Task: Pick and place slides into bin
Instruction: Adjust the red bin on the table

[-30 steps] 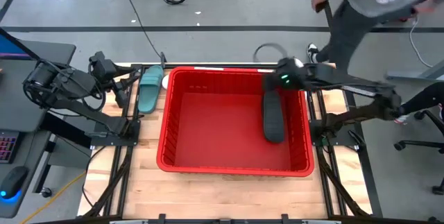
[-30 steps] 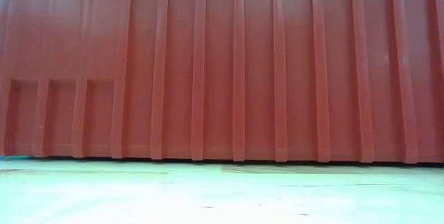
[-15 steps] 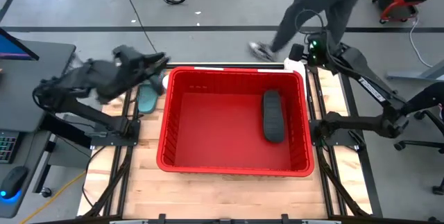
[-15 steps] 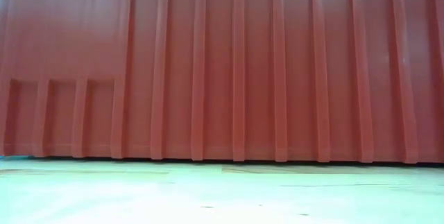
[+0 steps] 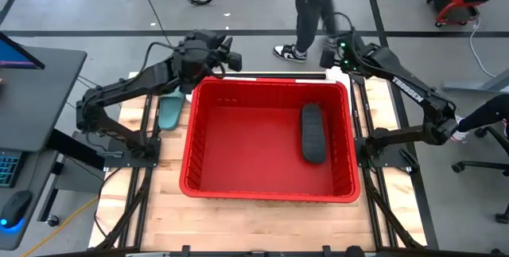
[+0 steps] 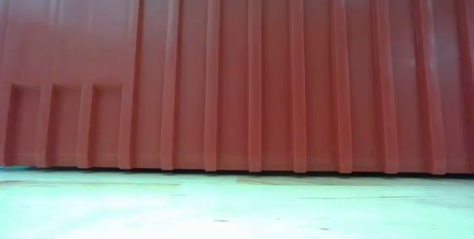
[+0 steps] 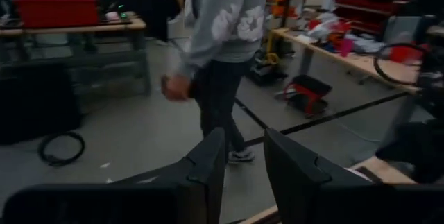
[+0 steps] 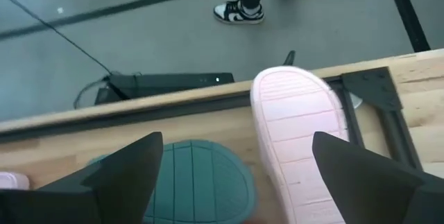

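The red bin (image 5: 193, 142) stands mid-table, and its ribbed wall (image 6: 237, 69) fills the low view. A black slide (image 5: 312, 132) lies on the bin's floor at the right. A teal slide (image 5: 169, 111) lies on the table left of the bin. My right gripper (image 5: 342, 55) hovers open beyond the bin's far right corner, above a pale pink-white slide (image 8: 298, 134) and a second teal slide (image 8: 187, 182). My left gripper (image 5: 229, 56) is raised over the bin's far left corner, pointing out into the room, empty, with a narrow gap between its fingers (image 7: 208, 165).
A person (image 5: 312, 6) walks on the floor just beyond the table's far edge and also shows in the left wrist view (image 7: 218, 37). A black bar (image 8: 166, 83) runs along the far edge. Bare wood (image 5: 262, 225) lies near the front edge.
My right gripper has moved from over the black slide in the bin to beyond the bin's far right corner. My left arm has swung up from the table's left edge toward the bin's far left corner. The black slide stays put. The person has walked leftward.
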Controlling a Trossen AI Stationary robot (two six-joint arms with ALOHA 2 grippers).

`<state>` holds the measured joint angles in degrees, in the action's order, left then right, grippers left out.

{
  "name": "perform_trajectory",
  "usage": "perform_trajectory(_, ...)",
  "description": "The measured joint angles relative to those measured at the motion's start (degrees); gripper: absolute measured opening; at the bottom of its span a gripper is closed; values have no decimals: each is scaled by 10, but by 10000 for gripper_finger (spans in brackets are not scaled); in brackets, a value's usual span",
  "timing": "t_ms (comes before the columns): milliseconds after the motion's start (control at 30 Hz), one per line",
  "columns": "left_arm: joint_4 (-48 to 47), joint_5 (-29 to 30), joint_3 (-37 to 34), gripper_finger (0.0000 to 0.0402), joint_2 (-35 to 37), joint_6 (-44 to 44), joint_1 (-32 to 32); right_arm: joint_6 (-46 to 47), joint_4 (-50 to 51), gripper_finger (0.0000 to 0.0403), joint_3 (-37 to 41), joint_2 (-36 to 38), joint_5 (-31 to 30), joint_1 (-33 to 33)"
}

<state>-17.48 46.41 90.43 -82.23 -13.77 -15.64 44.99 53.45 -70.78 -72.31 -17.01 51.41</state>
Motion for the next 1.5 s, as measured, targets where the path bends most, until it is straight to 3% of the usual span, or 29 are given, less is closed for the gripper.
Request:
perform_trajectory(233,-2,-9,0,107,-21,5,-57,3,-4,378,0,-42,0,-19)
perform_trajectory(533,-13,-37,0,108,-22,83,-102,55,8,377,0,-63,39,-79)
perform_trajectory(700,-17,-110,0,108,-22,100,-143,86,-3,377,-1,-64,50,-110)
perform_trajectory(833,-11,-187,0,108,-22,100,-191,112,-11,378,-1,-68,111,-110)
perform_trajectory(933,-4,-230,0,108,-22,100,-228,121,-13,377,-10,-85,121,-111)
perform_trajectory(1167,12,-319,0,108,-22,100,-279,34,7,378,-146,-186,36,-100)
perform_trajectory(1300,5,-331,0,108,-22,101,-281,-23,76,378,-221,-237,6,-71)
perform_trajectory(1500,-26,-331,0,108,-22,107,-281,-80,92,378,-195,-214,19,-34)
